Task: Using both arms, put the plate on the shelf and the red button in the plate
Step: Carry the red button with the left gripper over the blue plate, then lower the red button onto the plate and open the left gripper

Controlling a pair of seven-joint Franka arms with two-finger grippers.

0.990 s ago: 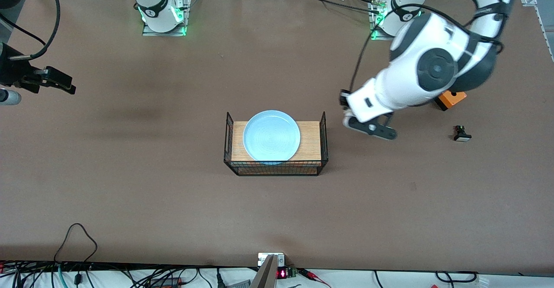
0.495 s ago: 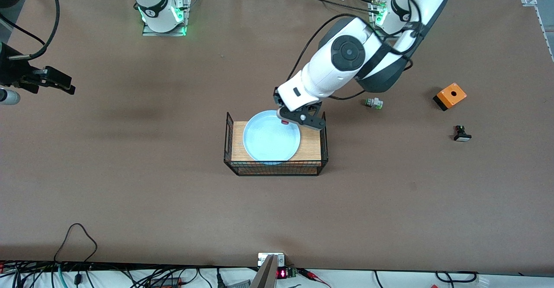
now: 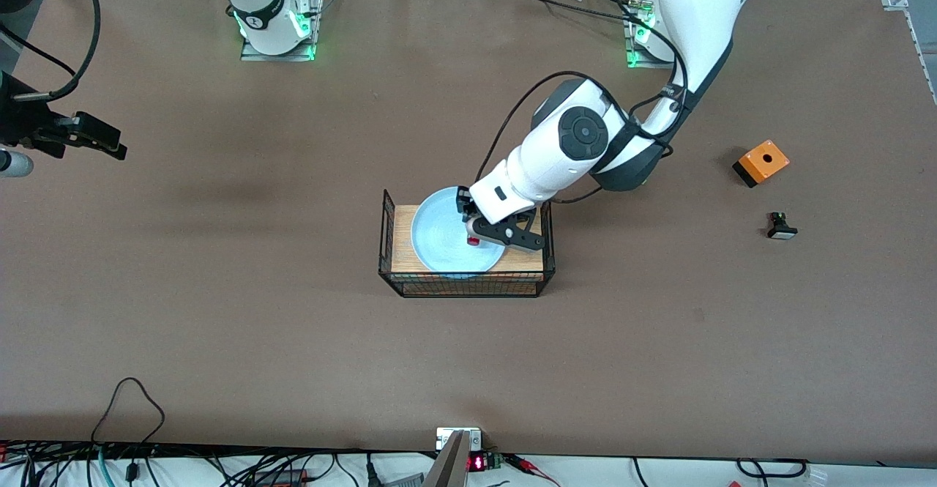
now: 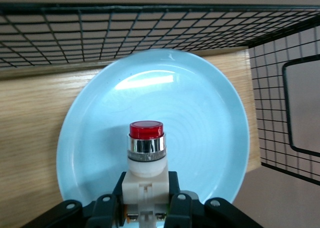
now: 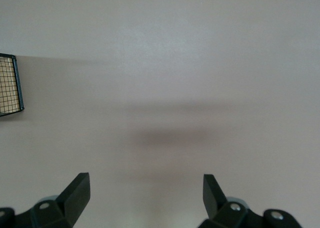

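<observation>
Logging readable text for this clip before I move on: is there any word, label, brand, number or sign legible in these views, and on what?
None can be read.
Red display on a small box at the table edge nearest the front camera: lit, too small to read.
Red button in the shut left hand over the plate: no marking visible.
Orange box: only a black hole, no text.

The left arm reaches from its base toward the table's middle, elbow bent and wrist angled down; the left gripper [image 3: 477,236] hangs over the plate [image 3: 441,242], fingers [image 4: 175,200] clamped on the red button [image 4: 145,155]. The right arm waits at its end of the table, the right gripper [image 5: 146,193] spread wide over bare tabletop.
</observation>
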